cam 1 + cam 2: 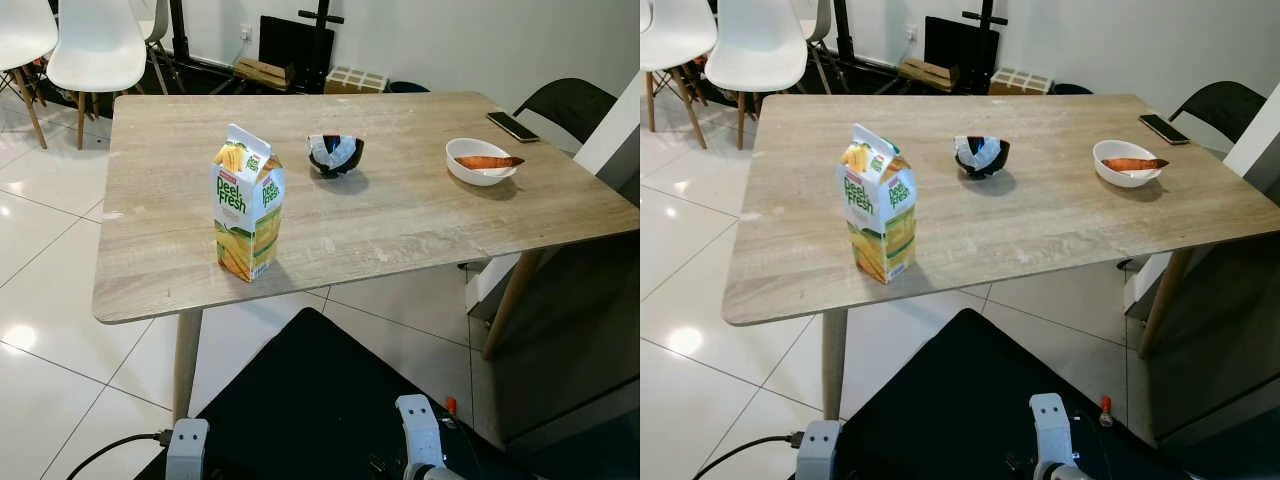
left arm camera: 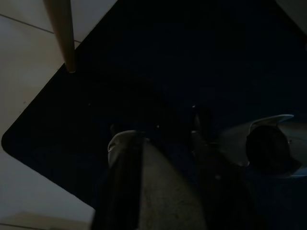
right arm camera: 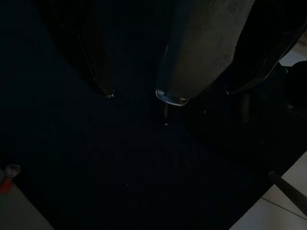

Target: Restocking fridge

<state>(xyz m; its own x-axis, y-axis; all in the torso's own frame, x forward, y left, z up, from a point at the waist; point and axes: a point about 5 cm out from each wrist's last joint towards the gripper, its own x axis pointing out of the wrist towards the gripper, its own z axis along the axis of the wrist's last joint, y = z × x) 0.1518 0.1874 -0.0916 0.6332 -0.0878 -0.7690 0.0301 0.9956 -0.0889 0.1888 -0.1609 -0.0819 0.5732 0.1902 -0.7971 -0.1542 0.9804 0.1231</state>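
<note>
Upright, the carton [image 1: 248, 203] stood near the tabletop's [image 1: 400, 215] front edge; both arms hung idle, their jaws too dark to judge. A clumsy reach could topple it off.

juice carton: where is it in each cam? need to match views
Left eye view: the yellow and green Peel Fresh juice carton stands upright near the front left of the light wooden table.
Right eye view: same carton, same spot, slightly further left in the picture.
Left wrist view: dark; no carton can be made out.
Right wrist view: dark; no carton can be made out.
Shared landmark: the small black bowl behind and to the right of the carton.
</note>
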